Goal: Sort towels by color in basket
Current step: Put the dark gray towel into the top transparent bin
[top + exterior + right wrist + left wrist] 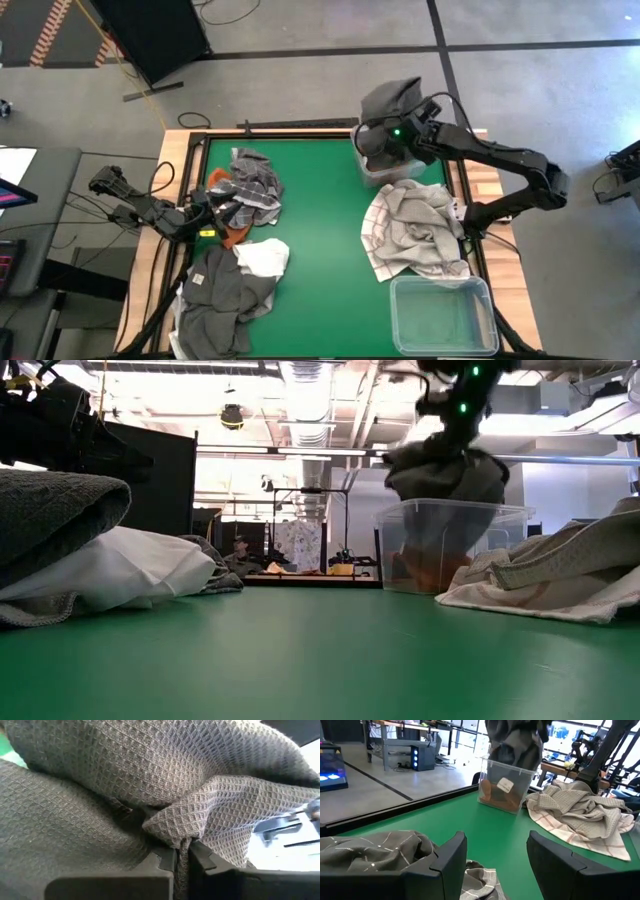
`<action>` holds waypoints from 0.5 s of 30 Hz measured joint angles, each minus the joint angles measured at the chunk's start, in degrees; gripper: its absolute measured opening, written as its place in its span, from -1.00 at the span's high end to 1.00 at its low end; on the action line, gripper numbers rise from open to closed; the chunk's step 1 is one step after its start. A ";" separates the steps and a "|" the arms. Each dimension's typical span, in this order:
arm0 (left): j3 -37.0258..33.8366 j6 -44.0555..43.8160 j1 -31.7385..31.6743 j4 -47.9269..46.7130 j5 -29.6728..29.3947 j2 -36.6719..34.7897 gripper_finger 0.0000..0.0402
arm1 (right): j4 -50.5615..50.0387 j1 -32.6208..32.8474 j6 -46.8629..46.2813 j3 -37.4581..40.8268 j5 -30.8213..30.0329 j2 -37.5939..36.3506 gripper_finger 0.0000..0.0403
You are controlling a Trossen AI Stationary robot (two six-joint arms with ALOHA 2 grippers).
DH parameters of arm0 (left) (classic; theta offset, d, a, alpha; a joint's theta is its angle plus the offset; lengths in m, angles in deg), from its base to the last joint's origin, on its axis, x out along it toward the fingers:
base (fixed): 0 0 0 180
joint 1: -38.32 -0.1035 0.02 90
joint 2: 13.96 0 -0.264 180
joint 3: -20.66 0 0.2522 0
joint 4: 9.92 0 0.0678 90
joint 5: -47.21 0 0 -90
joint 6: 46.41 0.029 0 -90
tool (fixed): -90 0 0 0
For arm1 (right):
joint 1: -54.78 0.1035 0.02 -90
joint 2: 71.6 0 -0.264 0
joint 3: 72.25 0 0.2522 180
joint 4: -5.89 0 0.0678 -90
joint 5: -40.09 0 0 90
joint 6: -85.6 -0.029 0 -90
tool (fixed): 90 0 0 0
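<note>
**Dark grey towel held over the far bin**

At the left edge of the green table (320, 200), the left end effector (207, 222) is seen low over the cloth pile, its fingers (451, 862) held apart with nothing between them. Just beside it, a grey plaid towel (248, 188) is heaped, and a rust orange towel (232, 236) is glimpsed peeking out beneath the plaid one. Nearer the front edge, a plain white towel (264, 257) is found lying against a large dark grey towel (218, 300), which is spread toward the front left corner.

Across the middle, bare green table is all that is shown.

Over on the right, at the far side, a clear plastic bin (448, 545) is seen standing upright, with something orange visible inside through its wall. Directly above it, the right end effector (382, 133) is positioned, and its fingers are clamped together on a dark grey waffle towel (445, 472); the fabric is pinched tight in the wrist view and is hung down so that its lower folds are draped over the bin's rim.

In front of that bin, a white towel with thin reddish grid lines (415, 228) is piled in a crumpled mound. Nearest the front right corner, a second clear bin (443, 315) is placed.
</note>
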 joint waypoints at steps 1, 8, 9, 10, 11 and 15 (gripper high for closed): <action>0.00 0.00 -0.02 0.00 0.00 0.00 0.01 | 1.74 -0.52 -0.28 1.71 1.53 0.00 0.82; 0.00 0.02 -0.02 0.00 0.00 0.00 0.01 | 9.59 -4.20 -3.96 11.16 14.15 0.00 0.82; 0.00 0.02 0.00 0.00 0.00 0.00 0.01 | 9.91 -4.76 -4.68 11.98 16.12 0.00 0.82; 0.00 0.02 -0.02 0.00 0.00 0.00 0.01 | 10.31 -5.29 -5.60 12.64 18.11 0.00 0.82; 0.00 0.02 -0.02 0.00 0.00 0.00 0.01 | 10.78 -5.87 -6.52 13.22 20.10 0.00 0.82; 0.00 0.03 -0.01 0.00 -0.02 0.00 0.01 | 10.84 -8.70 -11.43 14.94 27.35 0.08 0.82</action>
